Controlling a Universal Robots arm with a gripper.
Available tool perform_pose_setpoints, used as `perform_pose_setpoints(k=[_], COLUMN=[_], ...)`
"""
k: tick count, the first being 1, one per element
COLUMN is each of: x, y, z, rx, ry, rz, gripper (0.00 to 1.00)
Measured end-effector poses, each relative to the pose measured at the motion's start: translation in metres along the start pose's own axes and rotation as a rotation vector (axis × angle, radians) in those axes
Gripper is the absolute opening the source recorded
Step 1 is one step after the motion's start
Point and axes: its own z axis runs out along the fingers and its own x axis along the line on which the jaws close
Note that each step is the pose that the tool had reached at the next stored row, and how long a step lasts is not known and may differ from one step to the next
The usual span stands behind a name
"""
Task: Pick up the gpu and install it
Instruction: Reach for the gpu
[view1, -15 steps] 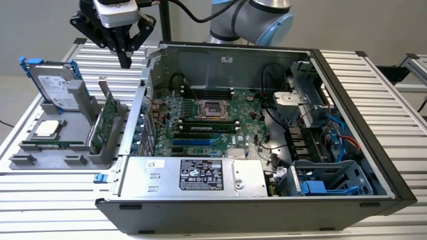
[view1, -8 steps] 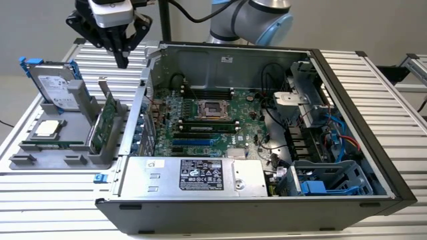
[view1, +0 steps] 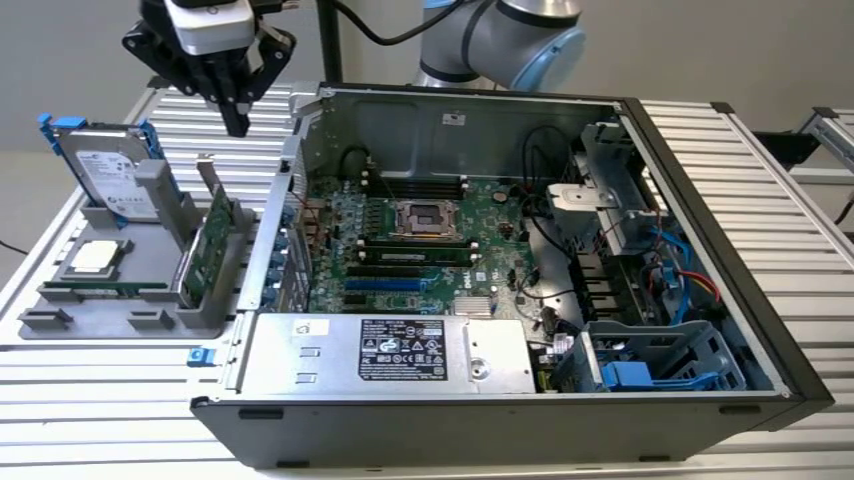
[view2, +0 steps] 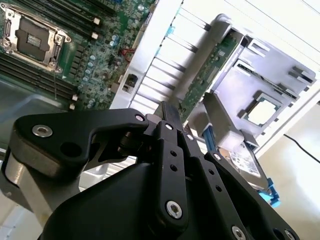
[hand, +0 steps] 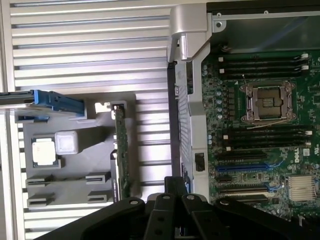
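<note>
The gpu (view1: 207, 245) is a thin green card standing on edge in a slot of the grey holder tray (view1: 80, 325), just outside the open computer case at the exterior view's left. Both wrist views catch it edge-on: the gpu (hand: 120, 150) and the gpu (view2: 207, 75). My gripper (view1: 238, 118) hangs above the table behind the tray, higher than the card and apart from it. Its black fingers (view2: 165, 117) are pressed together with nothing between them. The gripper (hand: 176, 182) points down between the tray and the case wall.
The open computer case (view1: 747, 230) lies on its side with the motherboard (view1: 400, 250) and its blue slots (view1: 387, 285) exposed. A silver hard drive (view1: 114, 170) in a blue frame and a processor chip (view1: 96, 257) sit in the tray. The table is slatted metal (view1: 80, 440).
</note>
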Motion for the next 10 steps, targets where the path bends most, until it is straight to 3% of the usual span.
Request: perform_pose_setpoints(k=[10], x=[0.0088], y=[-0.0006], z=[-0.0001], rx=[0.0000], ry=[0.0000], rz=[0.000], gripper=[0.00])
